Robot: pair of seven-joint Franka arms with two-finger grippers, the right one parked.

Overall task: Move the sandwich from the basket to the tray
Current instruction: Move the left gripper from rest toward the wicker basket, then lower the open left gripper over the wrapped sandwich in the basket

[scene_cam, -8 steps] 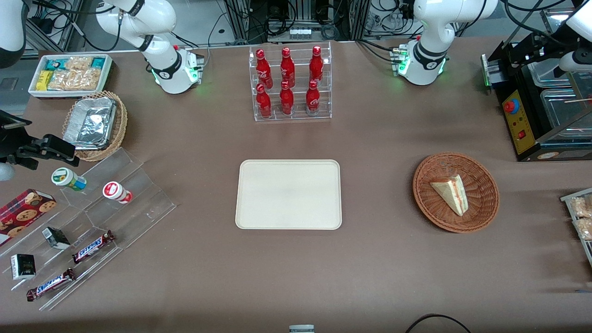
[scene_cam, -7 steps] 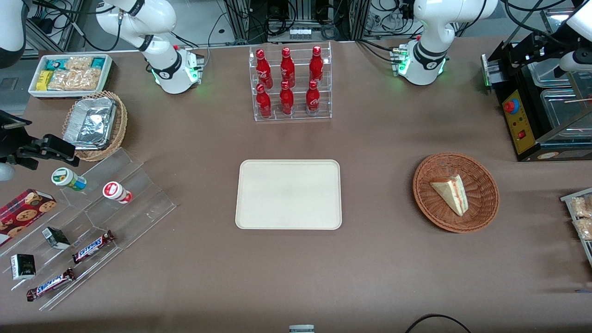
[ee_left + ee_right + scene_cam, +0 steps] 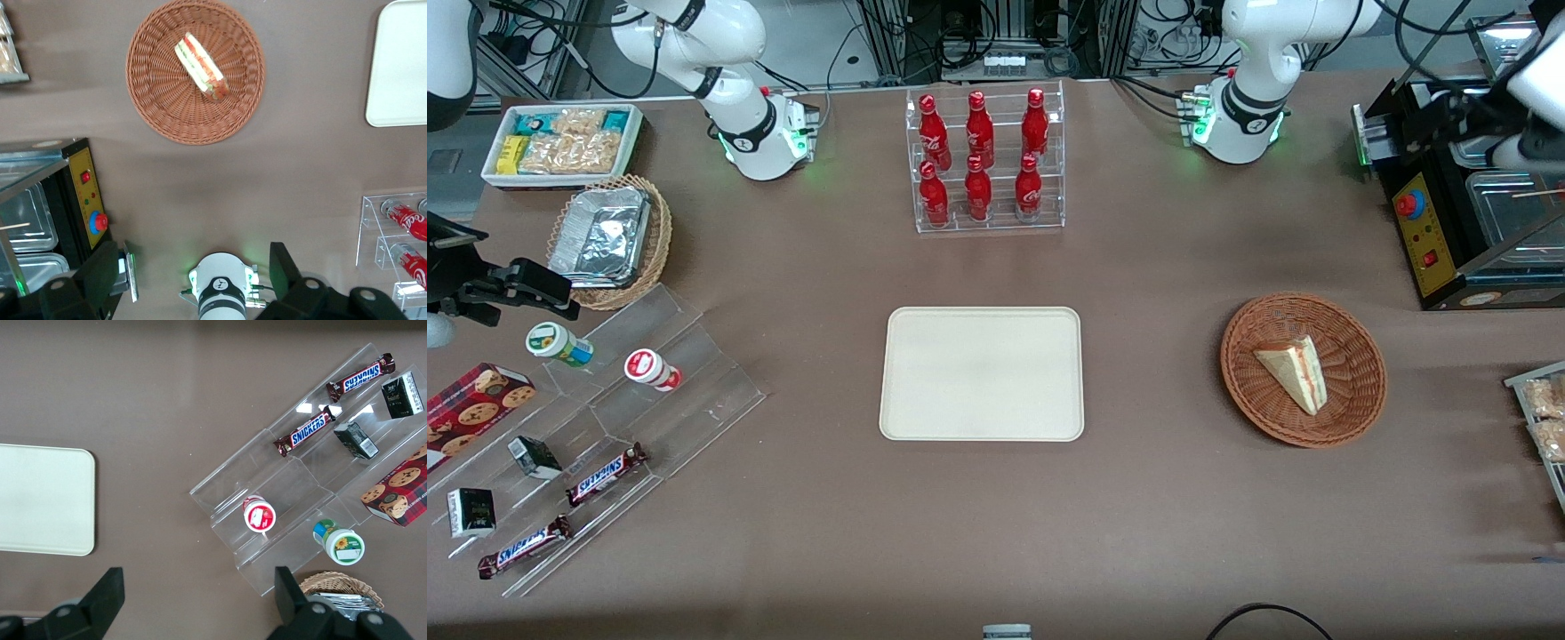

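The sandwich (image 3: 1291, 372) lies in the reddish-brown woven basket (image 3: 1352, 331), its pale bread face up and its red, orange and green filling showing along one cut edge. The basket sits on the brown table (image 3: 1156, 498), toward the working arm's end from the tray (image 3: 982, 374), with bare table between the two. The tray, cream-white with rounded corners, lies flat and carries nothing; the clear rack of red bottles (image 3: 983, 158) stands farther from the front camera than the tray.

The end effector (image 3: 193, 280) hangs high above the table, well above the basket and apart from it, over the strip of table near the black machine (image 3: 1449, 204) with the red button. Its two dark fingers (image 3: 100, 273) stand wide apart, holding nothing. In the left wrist view the whole basket (image 3: 195, 72) and the sandwich (image 3: 201, 65) show between them, with a corner of the tray (image 3: 400, 67) off to the side.
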